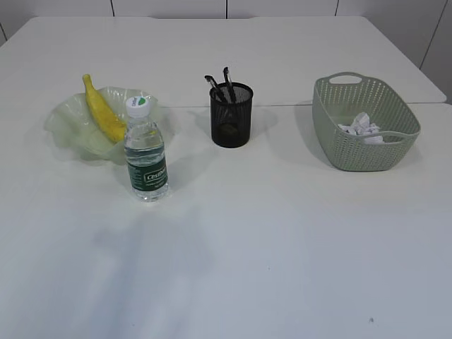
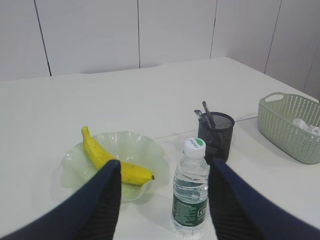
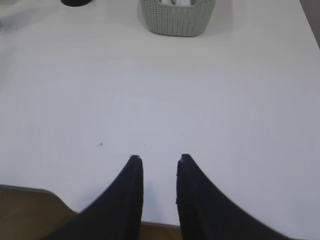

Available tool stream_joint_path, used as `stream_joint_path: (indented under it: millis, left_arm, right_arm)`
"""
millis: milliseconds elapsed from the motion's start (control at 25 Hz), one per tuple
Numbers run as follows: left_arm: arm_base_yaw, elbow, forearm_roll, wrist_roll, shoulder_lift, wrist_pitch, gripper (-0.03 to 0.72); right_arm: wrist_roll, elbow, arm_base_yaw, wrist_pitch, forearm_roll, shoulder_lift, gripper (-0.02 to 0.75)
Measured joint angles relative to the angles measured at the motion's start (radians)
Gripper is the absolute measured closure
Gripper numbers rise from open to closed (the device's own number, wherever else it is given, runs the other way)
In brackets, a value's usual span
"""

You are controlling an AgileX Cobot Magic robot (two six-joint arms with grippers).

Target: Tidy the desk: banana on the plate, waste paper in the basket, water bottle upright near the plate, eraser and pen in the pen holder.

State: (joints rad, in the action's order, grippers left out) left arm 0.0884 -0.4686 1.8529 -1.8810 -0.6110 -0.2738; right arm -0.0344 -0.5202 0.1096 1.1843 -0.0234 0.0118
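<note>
A yellow banana [image 1: 104,113] lies on the pale green plate [image 1: 70,127]. Just right of the plate's front, the water bottle [image 1: 146,152] stands upright. Two dark pens [image 1: 227,83] stick out of the black mesh pen holder [image 1: 231,116]. No eraser shows. Crumpled waste paper [image 1: 363,126] lies inside the grey-green basket [image 1: 366,148]. Neither gripper appears in the exterior view. My left gripper [image 2: 165,164] is open and holds nothing, with the bottle [image 2: 190,195] and banana [image 2: 107,160] beyond its fingers. My right gripper [image 3: 159,158] is open over bare table near the front edge.
The basket [image 3: 177,20] sits far ahead of the right gripper, and the pen holder's base [image 3: 75,2] shows at the top left. The white table's front edge [image 3: 30,189] runs just under the right fingers. A seam [image 1: 296,104] crosses the table behind the objects.
</note>
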Motion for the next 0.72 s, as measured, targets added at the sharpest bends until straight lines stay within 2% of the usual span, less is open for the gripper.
stream_joint_path:
  millis: [720]
  left_arm:
    - [0.0,0.0,0.0,0.0,0.0,0.003,0.3]
  right_arm:
    - [-0.002,0.018,0.0,-0.037,-0.001,0.0,0.56]
